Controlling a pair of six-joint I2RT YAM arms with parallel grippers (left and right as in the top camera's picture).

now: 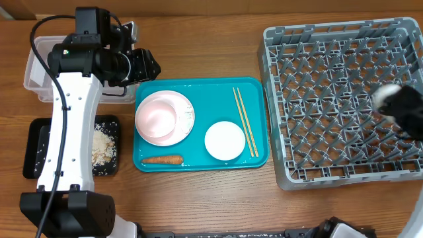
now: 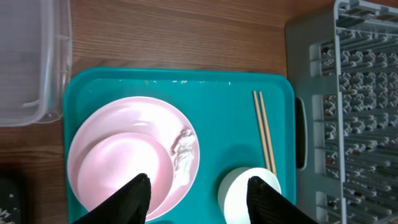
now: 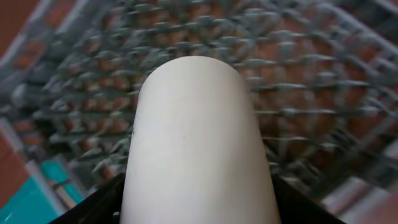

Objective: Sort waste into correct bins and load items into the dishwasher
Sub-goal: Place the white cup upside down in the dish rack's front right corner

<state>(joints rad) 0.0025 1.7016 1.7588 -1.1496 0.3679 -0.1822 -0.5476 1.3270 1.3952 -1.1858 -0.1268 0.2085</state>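
Observation:
A pale pink bowl [image 1: 157, 118] sits on a round plate [image 1: 185, 112] on the teal tray [image 1: 198, 89]. A printed pattern marks the plate [image 2: 155, 112] beside the bowl [image 2: 121, 171]. A white cup [image 1: 225, 140], wooden chopsticks [image 1: 244, 122] and an orange carrot [image 1: 162, 159] also lie on the tray. My left gripper [image 2: 199, 202] is open and empty above the tray's back edge, behind the bowl. My right gripper [image 1: 391, 99] is shut on a second white cup [image 3: 199, 137] above the grey dish rack [image 1: 330, 99]. The red wrapper is out of view.
The clear tub [image 1: 33, 69] stands at the back left, partly hidden by my left arm. The black tray [image 1: 36, 149] at the front left holds white-beige crumbs [image 1: 102, 147]. The rack [image 2: 360, 93] borders the teal tray's right side.

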